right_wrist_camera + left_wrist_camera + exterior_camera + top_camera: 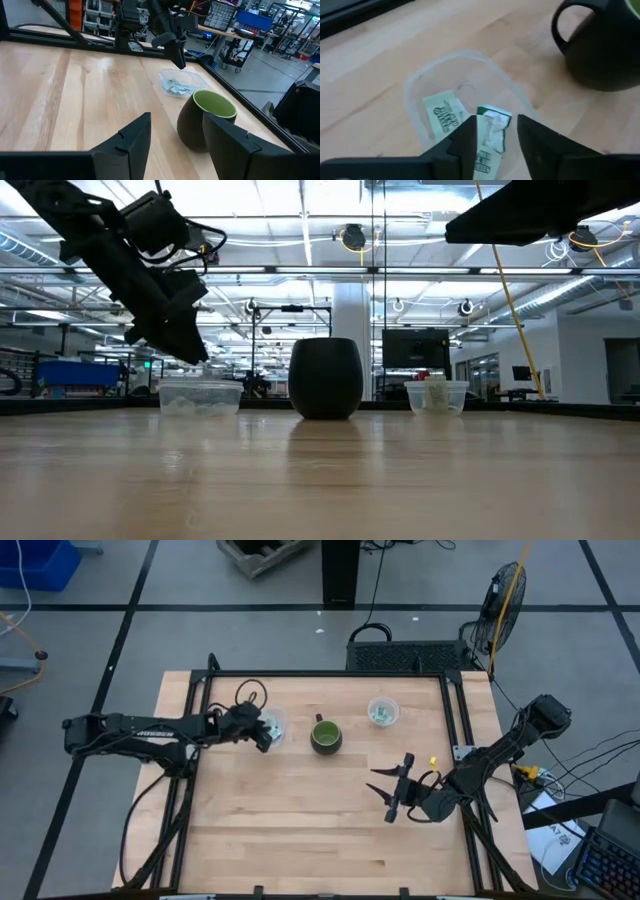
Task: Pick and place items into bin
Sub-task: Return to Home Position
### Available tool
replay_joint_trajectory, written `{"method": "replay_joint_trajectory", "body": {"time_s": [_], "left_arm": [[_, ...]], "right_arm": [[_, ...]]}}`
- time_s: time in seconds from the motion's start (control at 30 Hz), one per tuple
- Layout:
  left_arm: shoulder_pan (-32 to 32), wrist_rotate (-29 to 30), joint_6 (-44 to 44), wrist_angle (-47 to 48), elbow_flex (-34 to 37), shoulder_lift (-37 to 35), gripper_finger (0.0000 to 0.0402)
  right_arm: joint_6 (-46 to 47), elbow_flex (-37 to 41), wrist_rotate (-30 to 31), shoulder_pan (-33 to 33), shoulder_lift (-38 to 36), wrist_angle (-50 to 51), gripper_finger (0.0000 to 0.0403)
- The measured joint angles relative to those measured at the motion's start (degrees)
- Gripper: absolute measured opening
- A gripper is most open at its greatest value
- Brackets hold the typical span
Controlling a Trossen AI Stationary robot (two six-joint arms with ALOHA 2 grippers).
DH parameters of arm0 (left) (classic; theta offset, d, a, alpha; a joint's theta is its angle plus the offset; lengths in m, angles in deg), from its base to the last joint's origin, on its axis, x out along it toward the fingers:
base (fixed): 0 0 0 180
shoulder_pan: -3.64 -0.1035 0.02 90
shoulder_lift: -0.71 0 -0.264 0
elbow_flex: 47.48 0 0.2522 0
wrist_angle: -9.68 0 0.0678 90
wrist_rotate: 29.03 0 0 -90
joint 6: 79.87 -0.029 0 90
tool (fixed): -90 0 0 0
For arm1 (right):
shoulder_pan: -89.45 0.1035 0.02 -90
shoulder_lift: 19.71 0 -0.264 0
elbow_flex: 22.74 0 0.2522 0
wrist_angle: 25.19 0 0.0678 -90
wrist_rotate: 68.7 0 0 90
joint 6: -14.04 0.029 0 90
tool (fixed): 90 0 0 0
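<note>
The left gripper [264, 732] is hovering over the clear left bin [465, 53] near the far edge of the bench [300, 830], its fingers standing slightly apart and gripping nothing. Green-and-white packets [442, 116] are lying inside that bin. More are lying in the right bin [371, 706], on the other side of the mug [326, 735]. The right gripper [392, 790] is waiting near the right edge, spread wide and empty.

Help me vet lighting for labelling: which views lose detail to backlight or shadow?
Low view: the mug and the left gripper, above the left bin, are silhouettes against bright ceiling lights. High view: even light over the table and the right gripper. Left wrist view: the packets in that bin are evenly lit.
</note>
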Motion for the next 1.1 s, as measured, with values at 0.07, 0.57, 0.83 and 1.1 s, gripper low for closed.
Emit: {"method": "replay_joint_trajectory", "body": {"time_s": [0.07,0.57,0.83,1.1], "left_arm": [[0.7,-0.8,-0.9,-0.9,0.0,0.0,0.0154],[33.0,-7.0,-10.9,-28.3,7.8,-9.1,0.0166],[39.4,-5.6,-11.8,-40.0,19.1,-19.4,0.0166],[37.8,-5.6,-10.9,-32.9,23.1,-33.4,0.0166]], "right_arm": [[0.4,0.0,-1.0,0.0,-0.1,0.2,0.0171],[9.9,15.5,-14.6,2.8,-16.5,-7.0,0.0171],[4.2,26.1,-20.8,2.3,-28.8,-19.0,0.0171],[1.2,26.7,-20.8,2.4,-46.0,-3.5,0.0171]]}}
